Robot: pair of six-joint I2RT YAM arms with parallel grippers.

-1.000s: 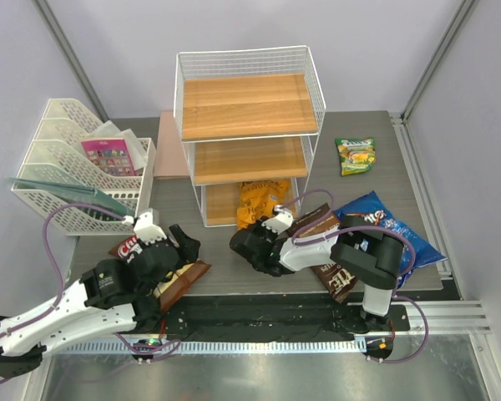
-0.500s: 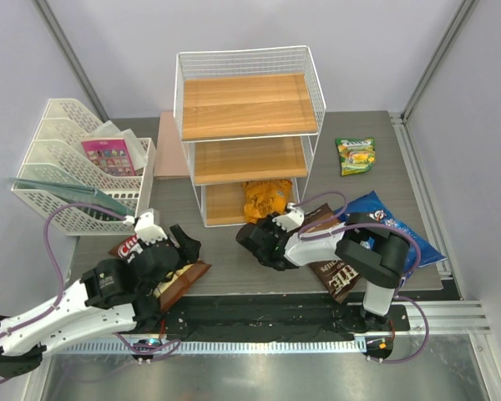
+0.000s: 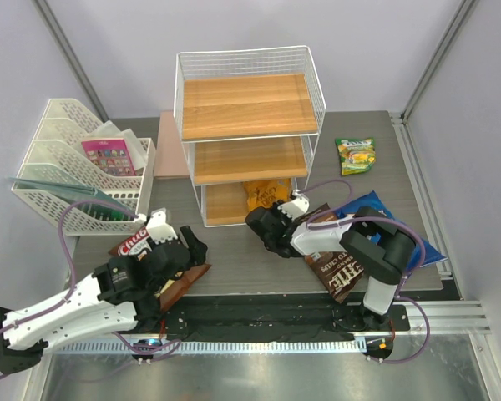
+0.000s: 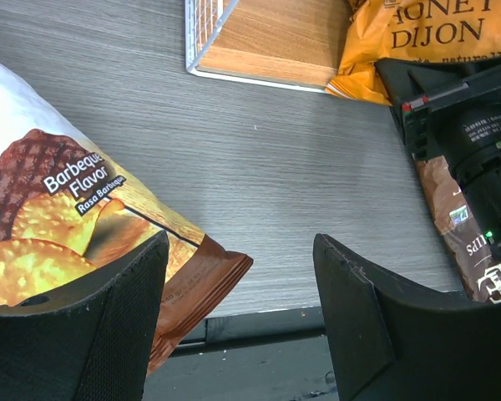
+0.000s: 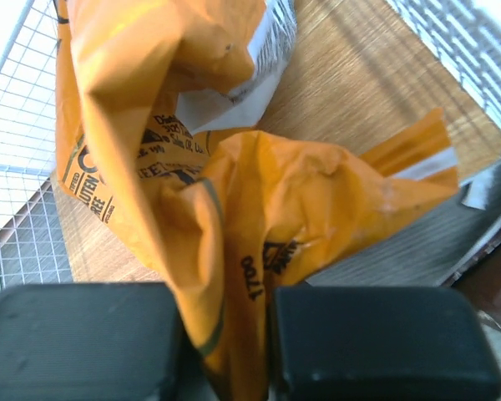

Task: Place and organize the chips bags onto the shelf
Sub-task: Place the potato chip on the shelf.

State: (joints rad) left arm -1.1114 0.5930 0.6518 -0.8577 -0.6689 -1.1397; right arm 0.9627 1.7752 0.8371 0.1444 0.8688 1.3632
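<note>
Shelf (image 3: 249, 125) from overhead: orange bag (image 3: 265, 192) lies partly on its bottom board, right gripper (image 3: 265, 212) at the bag's near edge. Left gripper (image 3: 184, 249) sits over brown-white bag (image 3: 132, 245), front-left. Left wrist cam: jaws wide apart, grey tabletop (image 4: 275, 167) btwn them, brown-white bag under one side. Right wrist cam: pads (image 5: 83, 334) pinched tight on a fold of orange bag, wire + board behind.

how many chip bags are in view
5: orange bag at the shelf's bottom tier; dark brown bag and blue bag by the right arm; green bag far right; barbecue bag under the left arm. None seems hidden.
</note>
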